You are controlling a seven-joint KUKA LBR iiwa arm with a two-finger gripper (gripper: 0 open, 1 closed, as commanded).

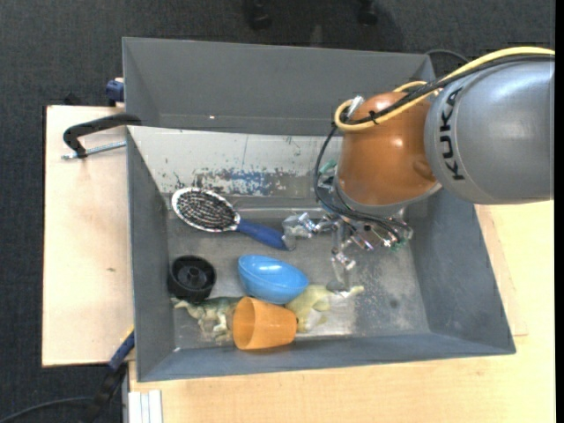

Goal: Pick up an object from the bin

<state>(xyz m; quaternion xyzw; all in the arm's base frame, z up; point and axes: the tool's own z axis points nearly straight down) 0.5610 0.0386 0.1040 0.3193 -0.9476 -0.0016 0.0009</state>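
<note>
Lowering well would mean dropping the gripper (352, 252) straight onto the pale yellowish lumpy toy (311, 304) at its seven o'clock, clear of the blue plastic egg-shaped shell (271, 277); whether the pincer is open or closed, I cannot tell.

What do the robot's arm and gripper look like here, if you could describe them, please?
The arm is a thick, rounded silver-grey link bearing black KUKA lettering. At its wrist sits a glossy orange dome-shaped cover, with a yellow cable running along the link and looping over it. Beneath the cover is a small gripper of bare shiny metal.
</note>
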